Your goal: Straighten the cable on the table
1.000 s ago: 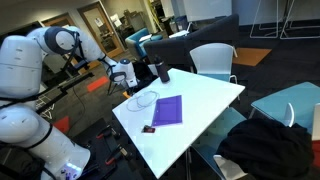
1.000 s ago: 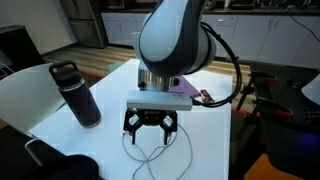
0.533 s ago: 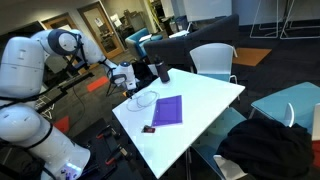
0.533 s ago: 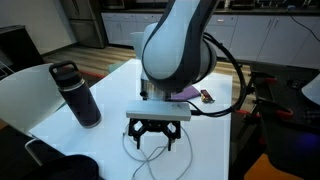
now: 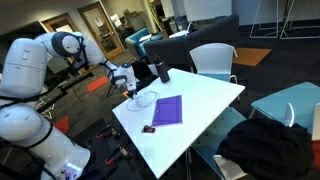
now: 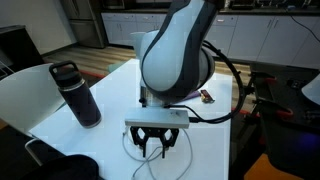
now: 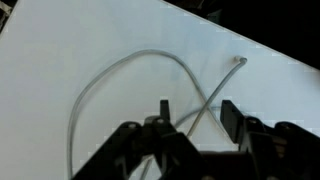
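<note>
The thin white cable [image 7: 130, 66] lies in a loop on the white table [image 7: 60, 50], its strands crossing between my fingers and one end lying free at the right. My gripper [image 7: 196, 112] is open, fingers straddling the crossing, low over the tabletop. In an exterior view the gripper [image 6: 156, 146] hangs over the cable loop [image 6: 137, 160] near the table's front edge. In an exterior view the gripper [image 5: 130, 90] is at the table's corner, by the faint cable loop [image 5: 146, 98].
A dark bottle [image 6: 78, 94] stands on the table [image 6: 105, 110] beside the gripper; it also shows in an exterior view [image 5: 162, 71]. A purple pad [image 5: 167, 109] lies mid-table with a small dark object [image 5: 149, 129] near it. Chairs and a teal-topped table [image 5: 285, 100] surround it.
The gripper has come down closer to the table over the cable loop, still open. The cable has not moved.
</note>
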`<state>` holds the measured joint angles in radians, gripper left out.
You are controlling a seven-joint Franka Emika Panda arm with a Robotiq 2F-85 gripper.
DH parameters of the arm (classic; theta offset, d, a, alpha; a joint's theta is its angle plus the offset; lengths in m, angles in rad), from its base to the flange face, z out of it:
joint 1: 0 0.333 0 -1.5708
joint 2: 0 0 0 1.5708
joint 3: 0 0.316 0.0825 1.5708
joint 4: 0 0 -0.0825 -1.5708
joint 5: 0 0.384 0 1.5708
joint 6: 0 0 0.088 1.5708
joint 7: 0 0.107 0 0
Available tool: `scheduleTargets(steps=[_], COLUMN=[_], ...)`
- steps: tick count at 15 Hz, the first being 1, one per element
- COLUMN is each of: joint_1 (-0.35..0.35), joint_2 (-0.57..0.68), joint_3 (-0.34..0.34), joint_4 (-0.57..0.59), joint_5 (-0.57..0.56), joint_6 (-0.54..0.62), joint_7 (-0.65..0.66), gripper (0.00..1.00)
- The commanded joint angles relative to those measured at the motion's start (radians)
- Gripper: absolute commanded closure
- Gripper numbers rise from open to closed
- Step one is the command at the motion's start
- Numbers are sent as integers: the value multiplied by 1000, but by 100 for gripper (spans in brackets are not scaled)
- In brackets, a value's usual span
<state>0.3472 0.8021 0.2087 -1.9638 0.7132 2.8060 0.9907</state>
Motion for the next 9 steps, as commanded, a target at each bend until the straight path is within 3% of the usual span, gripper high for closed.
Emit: scheduleTargets(steps=[1, 5, 9], joint_1=[12, 13, 9], joint_2=[6, 11, -12], joint_3=[-15, -15, -12], joint_4=[27, 33, 9], joint_5=[-19, -22, -24], joint_6=[-37, -41, -49], joint_7=[39, 39, 29], gripper=[73, 99, 99])
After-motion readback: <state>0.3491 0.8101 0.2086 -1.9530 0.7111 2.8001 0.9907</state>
